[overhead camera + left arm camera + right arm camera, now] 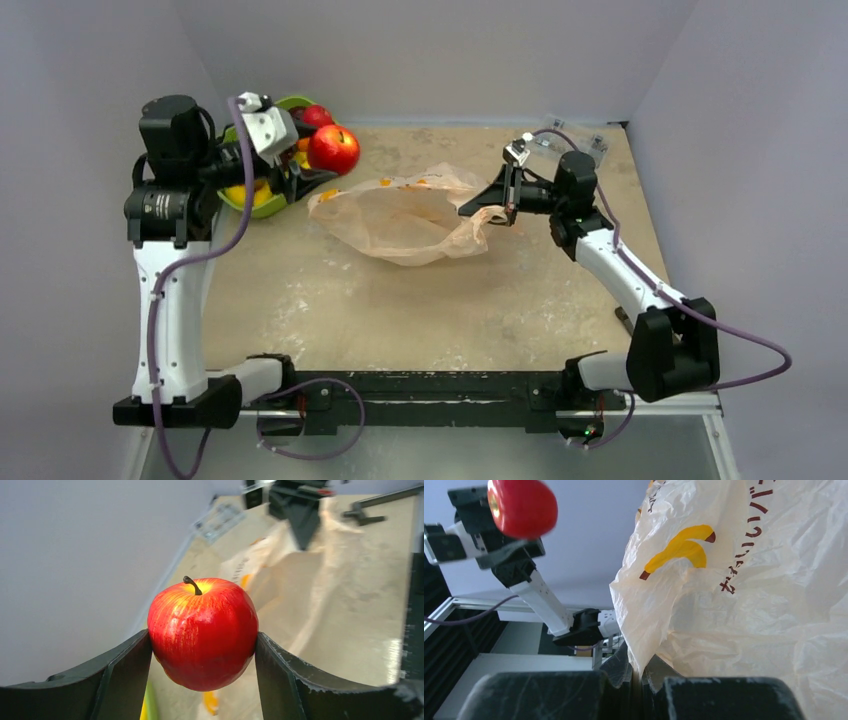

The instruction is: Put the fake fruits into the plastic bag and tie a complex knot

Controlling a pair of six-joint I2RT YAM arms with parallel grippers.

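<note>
The plastic bag (410, 220) is hanging open over the counter (400, 310), seemingly empty. The right gripper (497, 208) is pinching the bag's rim in its jaws. Beyond it, the left gripper (202, 647) is clamping a red apple (334, 149) in the air. Other fake fruits (316, 115) are sitting in the far green tray (292, 101). Loading looks barely begun; knotting is yet to come.

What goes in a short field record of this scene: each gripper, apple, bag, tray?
Left gripper: shut on the apple, held in the air near the tray
Right gripper: shut on the bag's edge
Apple: red, glossy, not yet in the bag
Bag: peach, held up over the table, open between the two arms
Tray: green, far left, with more fruit in it
</note>
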